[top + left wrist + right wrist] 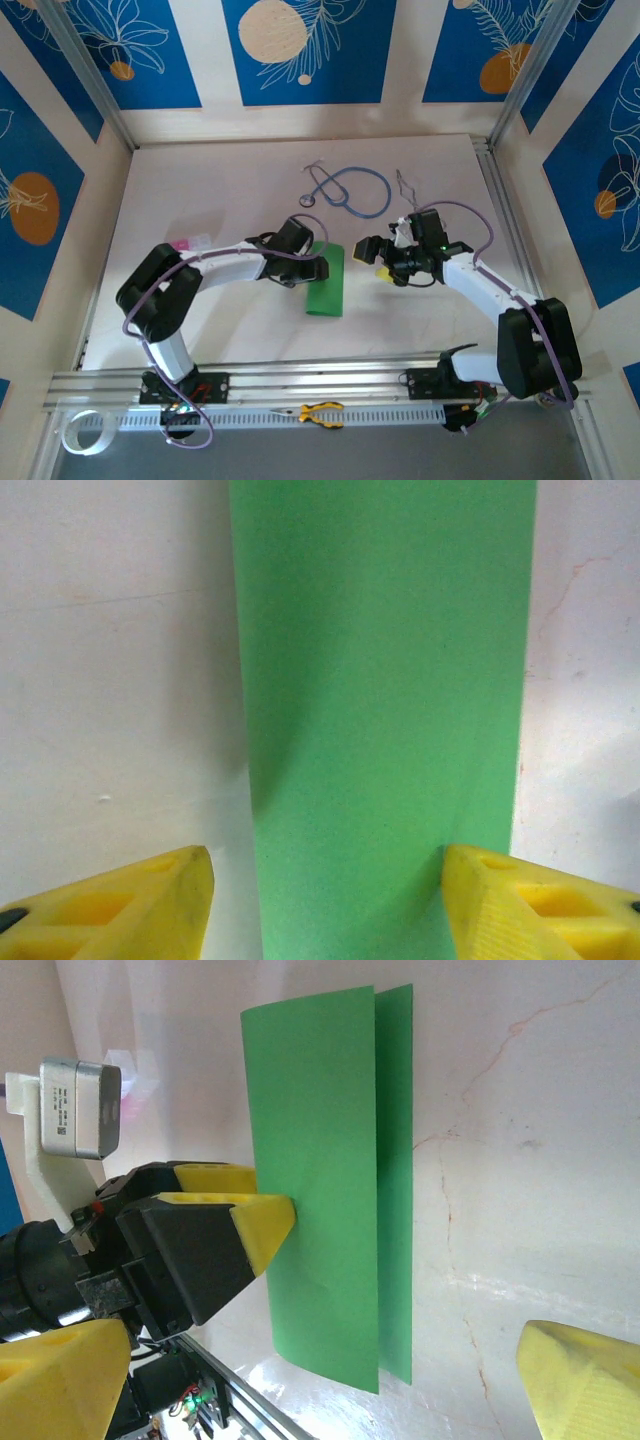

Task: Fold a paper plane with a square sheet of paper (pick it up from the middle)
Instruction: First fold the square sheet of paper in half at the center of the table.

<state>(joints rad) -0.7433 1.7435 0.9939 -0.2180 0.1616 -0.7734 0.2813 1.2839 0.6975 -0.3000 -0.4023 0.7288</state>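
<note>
Top view: the folded square sheet of paper [328, 290] is lying on the surface [230, 190], left jaws hovering at its edge.
Left wrist: left jaws are standing apart, straddling the strip, probably for creasing.
Right wrist: right jaws are gaping wide, gripping nothing, near the sheet.

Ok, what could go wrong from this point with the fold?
The folded square sheet of paper looks bowed on its top flap, and the left gripper stands open astride it, so the flap may spring open. The two layers' long edges are offset, so a crease pressed now would likely come out crooked.
</note>
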